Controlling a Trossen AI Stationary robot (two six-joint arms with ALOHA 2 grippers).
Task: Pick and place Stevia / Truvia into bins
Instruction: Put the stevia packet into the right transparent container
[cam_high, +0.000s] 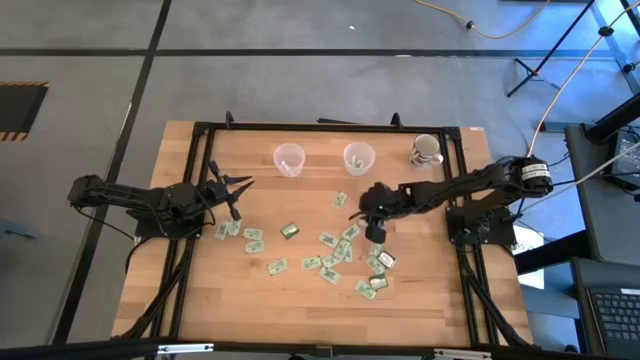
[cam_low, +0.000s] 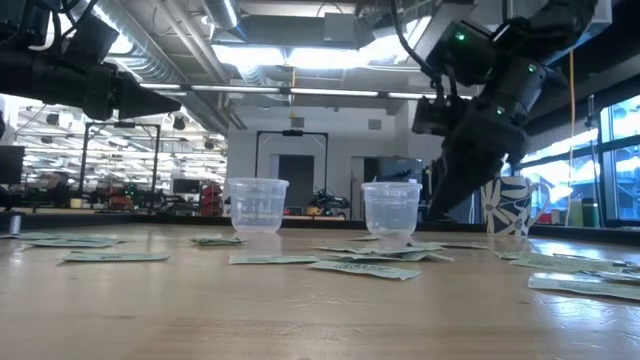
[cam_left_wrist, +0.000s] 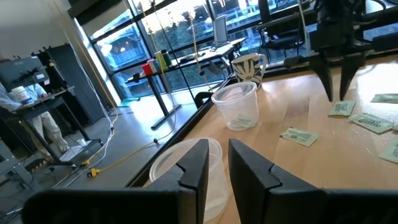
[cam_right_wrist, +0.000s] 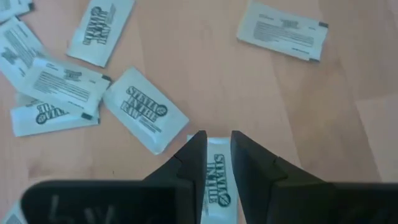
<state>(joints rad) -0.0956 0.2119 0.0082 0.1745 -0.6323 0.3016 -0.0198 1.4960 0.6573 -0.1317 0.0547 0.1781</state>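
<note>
Hidden: the sachet between the fingers (cam_right_wrist: 216, 171) shows only as a strip in the right wrist view; its lower end is cut off.
Right gripper (cam_right_wrist: 216, 146): pointing down over the right part of the scattered sachets (cam_high: 330, 255), jaws narrow, not yet closed on that sachet.
Left gripper (cam_left_wrist: 213, 163): at the left side of the table (cam_high: 200, 310), above it, jaws a narrow slit, holding nothing.
Cups: left cup (cam_high: 289, 159) and right cup (cam_high: 359, 157) stand at the far edge.
White mug (cam_high: 426, 150): right of the cups.
</note>
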